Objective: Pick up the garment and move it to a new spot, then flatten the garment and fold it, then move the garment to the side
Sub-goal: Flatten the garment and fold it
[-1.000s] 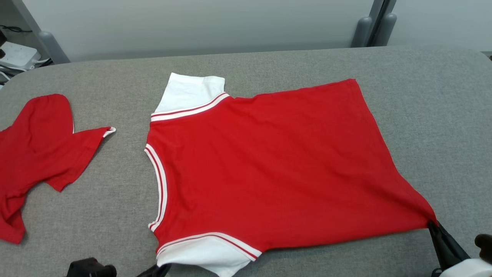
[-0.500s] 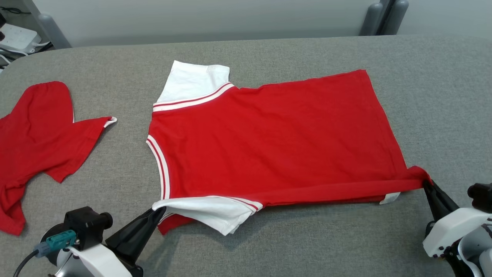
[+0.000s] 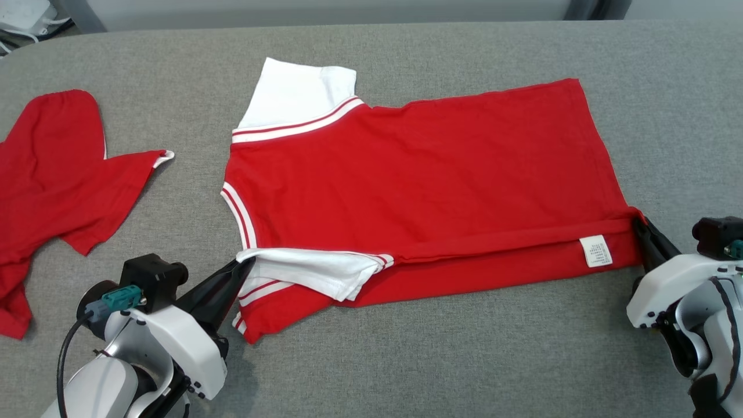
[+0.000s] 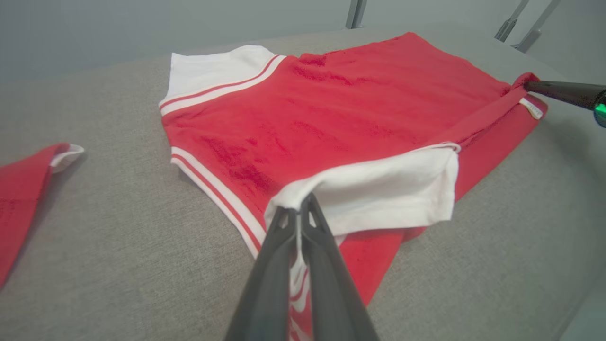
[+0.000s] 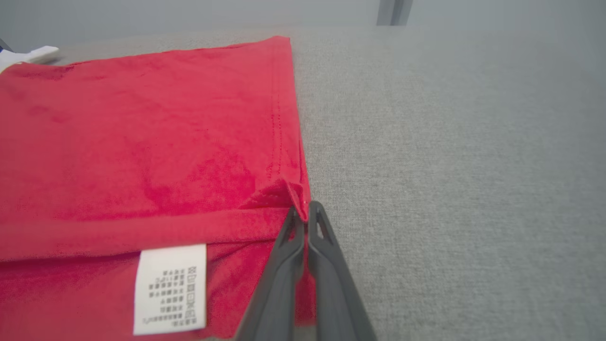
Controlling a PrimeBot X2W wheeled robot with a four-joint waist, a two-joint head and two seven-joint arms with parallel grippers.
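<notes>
At the far left of the grey desk [image 3: 464, 360] a second red garment [image 3: 52, 168] lies crumpled, well apart from the work. Next comes the left claw [image 3: 246, 266], low in the head view, its two dark fingers pressed together on the edge of the near white sleeve [image 3: 307, 273]. The left wrist view shows that cloth pinched between the tips and lifted clear of the desk. The garment [image 3: 418, 174], a red shirt with white striped sleeves, lies across the middle of the desk, neck to the left and hem to the right. Its far sleeve [image 3: 296, 93] lies flat. Its near long edge is raised and turned over toward the body, forming a fold line that runs from the near sleeve to the hem corner. A white care label [image 3: 596, 251] shows on the exposed underside near the right end. At the right, the right claw [image 3: 638, 222] is closed tight on that hem corner, with red cloth nipped between its tips.
</notes>
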